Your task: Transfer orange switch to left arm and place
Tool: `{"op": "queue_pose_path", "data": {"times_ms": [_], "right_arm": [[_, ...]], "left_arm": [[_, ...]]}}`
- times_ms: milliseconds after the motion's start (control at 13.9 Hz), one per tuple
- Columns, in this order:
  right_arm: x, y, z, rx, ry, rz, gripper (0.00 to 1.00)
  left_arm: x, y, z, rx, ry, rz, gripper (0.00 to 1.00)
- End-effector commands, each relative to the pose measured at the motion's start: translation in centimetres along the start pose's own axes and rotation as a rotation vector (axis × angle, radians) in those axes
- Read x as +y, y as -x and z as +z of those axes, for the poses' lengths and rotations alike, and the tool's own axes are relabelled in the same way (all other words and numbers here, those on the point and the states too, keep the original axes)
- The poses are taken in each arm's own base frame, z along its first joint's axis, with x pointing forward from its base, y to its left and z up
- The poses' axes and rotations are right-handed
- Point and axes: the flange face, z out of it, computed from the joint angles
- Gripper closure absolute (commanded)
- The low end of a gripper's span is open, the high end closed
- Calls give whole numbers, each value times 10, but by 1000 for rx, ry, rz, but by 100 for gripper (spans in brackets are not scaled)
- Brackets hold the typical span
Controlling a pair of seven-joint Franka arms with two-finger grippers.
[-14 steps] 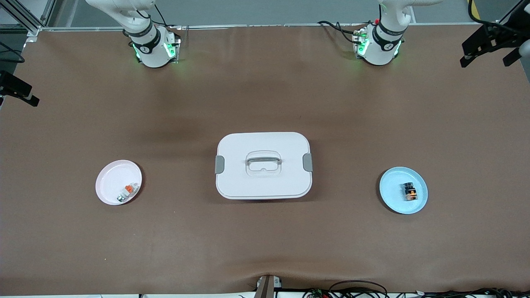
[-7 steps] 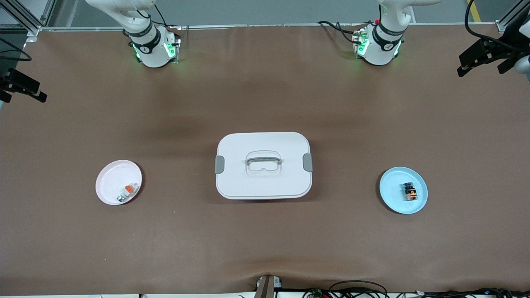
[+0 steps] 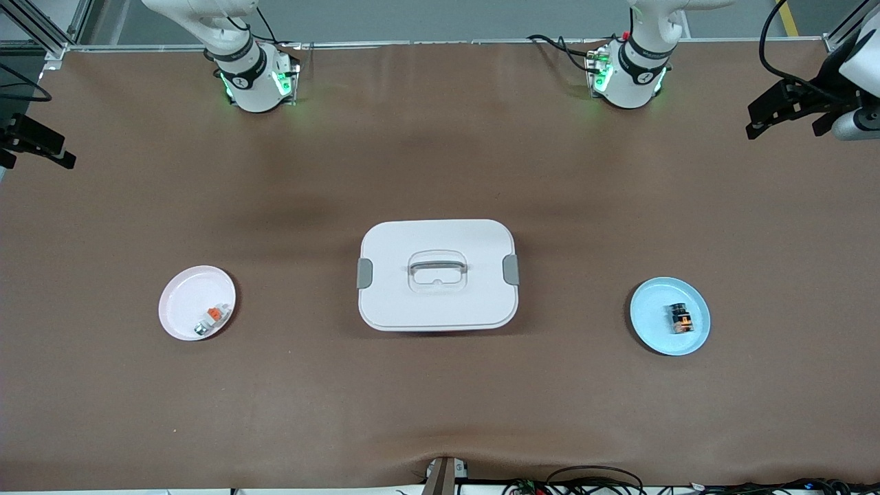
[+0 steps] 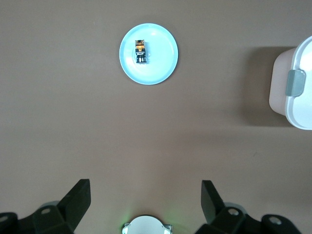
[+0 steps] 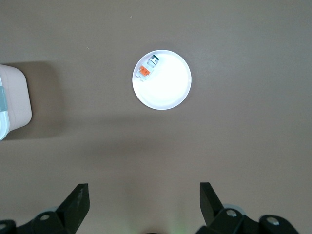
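The orange switch (image 3: 680, 320), a small white-and-grey part with an orange top, lies on a pale pink plate toward the right arm's end of the table. The right wrist view shows the switch (image 4: 141, 50) far below. The white box (image 3: 438, 275) with grey clips stands in the middle of the table, between the two plates. My left gripper (image 3: 784, 127) hangs open and empty, high over the table's edge at the left arm's end. My right gripper (image 3: 38, 161) hangs open and empty over the table's edge at the right arm's end. In the wrist views, the left gripper (image 4: 145, 190) and the right gripper (image 5: 144, 191) both show wide gaps.
A light blue plate toward the left arm's end holds a tiny dark part with an orange middle. The left wrist view shows that part (image 5: 146, 68) too. Brown table surface surrounds the box. Cables lie along the table's near edge (image 3: 591, 478).
The left gripper has drifted inward over the table from its end. The right gripper has shifted slightly at its end. Both stay open; the switch, plates and box have not moved.
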Motion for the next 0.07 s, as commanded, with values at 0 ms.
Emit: {"op": "queue_pose_path", "data": {"times_ms": [0], "right_arm": [[-1, 9, -4, 2, 10, 1, 0]], "left_arm": [[2, -4, -8, 14, 12, 6, 0]]}}
